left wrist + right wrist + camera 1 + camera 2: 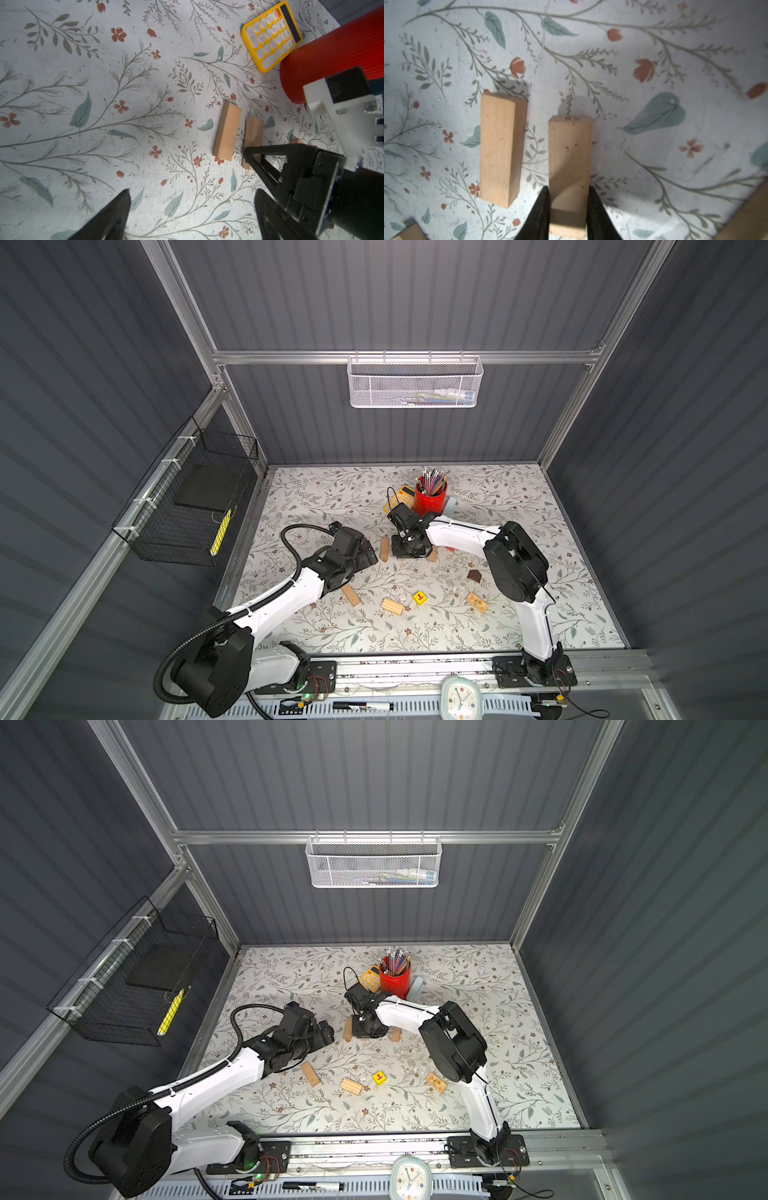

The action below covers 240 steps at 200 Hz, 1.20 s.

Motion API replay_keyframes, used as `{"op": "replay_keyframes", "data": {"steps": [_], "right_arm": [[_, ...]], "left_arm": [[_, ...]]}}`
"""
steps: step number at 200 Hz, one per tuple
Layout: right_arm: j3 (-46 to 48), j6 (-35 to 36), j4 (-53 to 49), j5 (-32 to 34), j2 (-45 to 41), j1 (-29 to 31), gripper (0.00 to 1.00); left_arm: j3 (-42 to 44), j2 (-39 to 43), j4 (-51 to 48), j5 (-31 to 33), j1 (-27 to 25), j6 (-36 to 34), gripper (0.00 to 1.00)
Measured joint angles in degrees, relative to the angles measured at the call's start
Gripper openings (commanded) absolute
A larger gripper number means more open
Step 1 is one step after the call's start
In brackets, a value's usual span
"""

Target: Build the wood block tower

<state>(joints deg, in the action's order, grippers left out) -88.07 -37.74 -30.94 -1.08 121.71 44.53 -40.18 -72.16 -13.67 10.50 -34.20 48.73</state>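
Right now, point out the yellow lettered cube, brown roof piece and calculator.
yellow lettered cube [420, 597], in a top view, on its lettered face.
brown roof piece [474, 576], in a top view, on its dark middle.
calculator [271, 37], left wrist view, on its keypad.

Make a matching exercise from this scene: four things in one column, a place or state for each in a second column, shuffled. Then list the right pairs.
Column one
1. left gripper
2. right gripper
3. calculator
4. letter cube

Column two
A. closed on a wooden block
B. beside the red cup
C. open, holding nothing
D. lying free toward the front of the table

Pairs: 1-C, 2-A, 3-B, 4-D
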Motion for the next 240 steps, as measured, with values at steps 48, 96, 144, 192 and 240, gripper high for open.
{"op": "replay_keyframes", "data": {"steps": [48, 96, 144, 192, 240], "right_arm": [[-2.1, -0.8, -1.0, 0.5, 0.6, 0.0, 0.34], [-1.4, -0.9, -1.6, 0.4, -1.4, -0.3, 0.41], [8.2, -1.3, 2.3, -2.7, -12.3, -2.2, 0.39], [15.1, -3.1, 10.6, -9.1, -13.3, -6.3, 0.36], [15.1, -4.7, 15.5, -11.5, -11.1, -6.4, 0.33]], "left_arm": [[-0.4, -0.1, 0.0, 0.2, 0.0, 0.0, 0.93], [-2.8, -2.1, -0.1, 0.2, 0.0, -0.3, 0.92], [-4.5, -5.2, 1.3, -1.8, 1.2, -1.9, 0.80], [-4.8, -12.0, 8.7, -9.8, 4.5, -3.9, 0.67], [-6.0, -18.6, 13.3, -14.5, 5.7, -4.9, 0.56]]}}
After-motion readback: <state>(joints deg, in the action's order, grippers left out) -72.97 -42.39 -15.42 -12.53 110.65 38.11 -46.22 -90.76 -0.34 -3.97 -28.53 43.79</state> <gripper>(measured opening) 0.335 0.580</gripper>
